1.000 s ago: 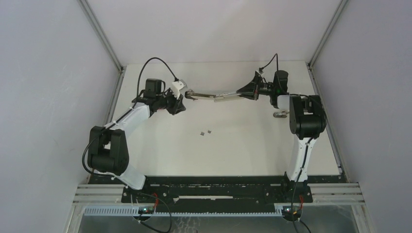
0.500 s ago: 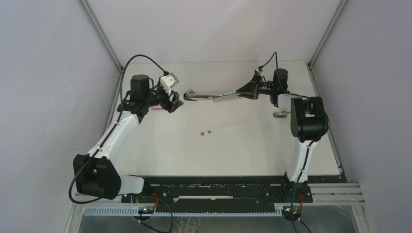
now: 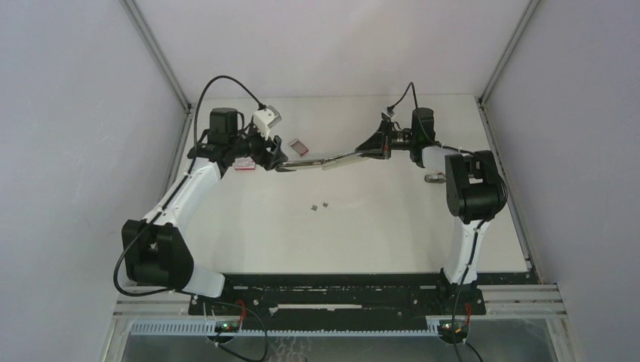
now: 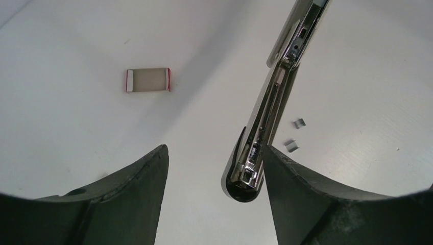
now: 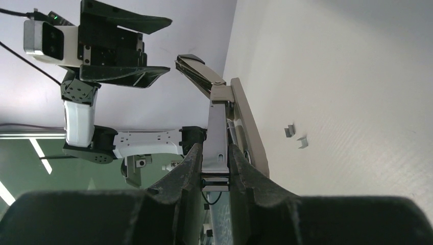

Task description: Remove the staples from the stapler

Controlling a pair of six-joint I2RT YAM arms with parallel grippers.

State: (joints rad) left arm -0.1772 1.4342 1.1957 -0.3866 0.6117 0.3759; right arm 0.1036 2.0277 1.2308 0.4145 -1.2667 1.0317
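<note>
The stapler (image 3: 326, 159) is folded open into one long chrome strip and hangs above the table. My right gripper (image 3: 375, 145) is shut on its flat metal arm (image 5: 217, 153). In the left wrist view the stapler's black rounded end (image 4: 245, 176) sits between the open jaws of my left gripper (image 4: 214, 153), close against the right finger (image 4: 306, 194). The open channel (image 4: 270, 112) shows a spring. Two tiny grey staples (image 3: 319, 205) lie on the table below the stapler (image 4: 295, 133) (image 5: 296, 137). My left gripper (image 3: 273, 160) holds nothing.
A small red-and-white box (image 3: 300, 145) (image 4: 148, 80) lies behind the stapler. A second one (image 3: 243, 164) sits under the left wrist. A small grey metal piece (image 3: 434, 179) lies beside the right arm. Walls close in the white table (image 3: 362, 234) on three sides.
My left gripper opened, pulled away left and came back around the stapler's end. My right gripper carried the stapler leftwards, uncovering a box.
</note>
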